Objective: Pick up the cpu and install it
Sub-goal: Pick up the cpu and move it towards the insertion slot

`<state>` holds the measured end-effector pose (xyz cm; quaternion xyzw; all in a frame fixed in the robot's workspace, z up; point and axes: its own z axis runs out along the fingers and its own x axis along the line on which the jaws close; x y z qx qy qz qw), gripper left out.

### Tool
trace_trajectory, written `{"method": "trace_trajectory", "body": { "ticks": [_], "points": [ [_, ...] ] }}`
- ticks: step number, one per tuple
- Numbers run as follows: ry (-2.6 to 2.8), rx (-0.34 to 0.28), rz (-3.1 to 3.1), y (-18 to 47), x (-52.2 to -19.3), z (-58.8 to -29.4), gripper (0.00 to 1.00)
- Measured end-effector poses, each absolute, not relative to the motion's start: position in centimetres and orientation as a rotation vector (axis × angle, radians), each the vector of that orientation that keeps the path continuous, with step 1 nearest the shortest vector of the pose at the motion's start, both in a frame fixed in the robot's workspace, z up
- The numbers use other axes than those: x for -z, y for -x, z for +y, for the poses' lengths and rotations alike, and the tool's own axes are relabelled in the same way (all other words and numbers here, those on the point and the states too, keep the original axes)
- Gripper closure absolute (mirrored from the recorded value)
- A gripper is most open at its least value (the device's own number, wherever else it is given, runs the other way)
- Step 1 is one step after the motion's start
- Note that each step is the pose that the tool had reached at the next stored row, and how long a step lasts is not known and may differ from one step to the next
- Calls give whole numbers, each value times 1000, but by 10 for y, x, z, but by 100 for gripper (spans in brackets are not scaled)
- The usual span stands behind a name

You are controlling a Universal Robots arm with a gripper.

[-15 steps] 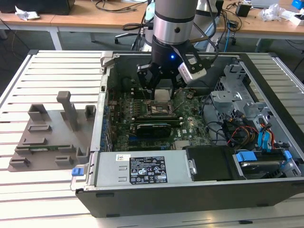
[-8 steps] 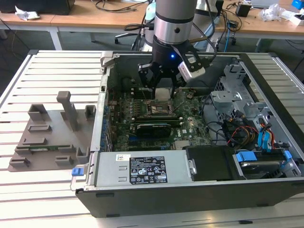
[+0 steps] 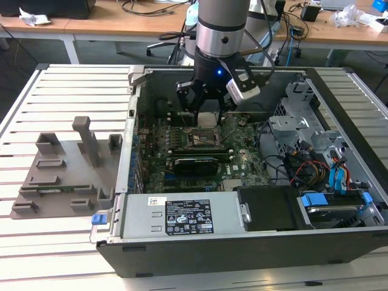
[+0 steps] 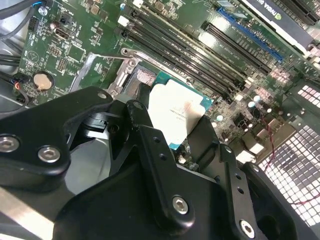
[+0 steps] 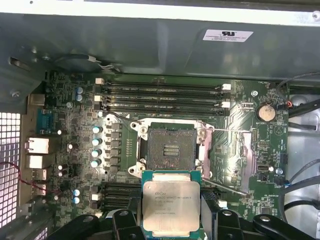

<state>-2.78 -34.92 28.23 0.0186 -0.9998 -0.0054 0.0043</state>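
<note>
My gripper (image 3: 208,114) hangs inside the open computer case (image 3: 242,242), shut on the cpu (image 3: 208,119). The cpu (image 5: 171,202) is a thin square chip with a silvery top and a green rim, held flat between the black fingers (image 5: 124,220). It sits a little above the motherboard and beside the open black socket (image 5: 171,149), whose load frame is raised. In the second wrist view the cpu (image 4: 175,114) sticks out from between the fingers (image 4: 145,132), over the socket's edge (image 4: 136,76).
Memory slots (image 5: 160,97) run along both sides of the socket, and a graphics card (image 3: 194,163) lies beyond one row of them. Cables and drive bays (image 3: 315,157) fill the case at the exterior view's right. A grey plastic tray with posts (image 3: 66,170) stands outside the case on the left.
</note>
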Motion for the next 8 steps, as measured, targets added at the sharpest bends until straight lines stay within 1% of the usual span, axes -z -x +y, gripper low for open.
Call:
{"method": "trace_trajectory", "body": {
  "ticks": [8],
  "points": [
    [-58,17,-3132,28,-282,-349,45]
  ]
}}
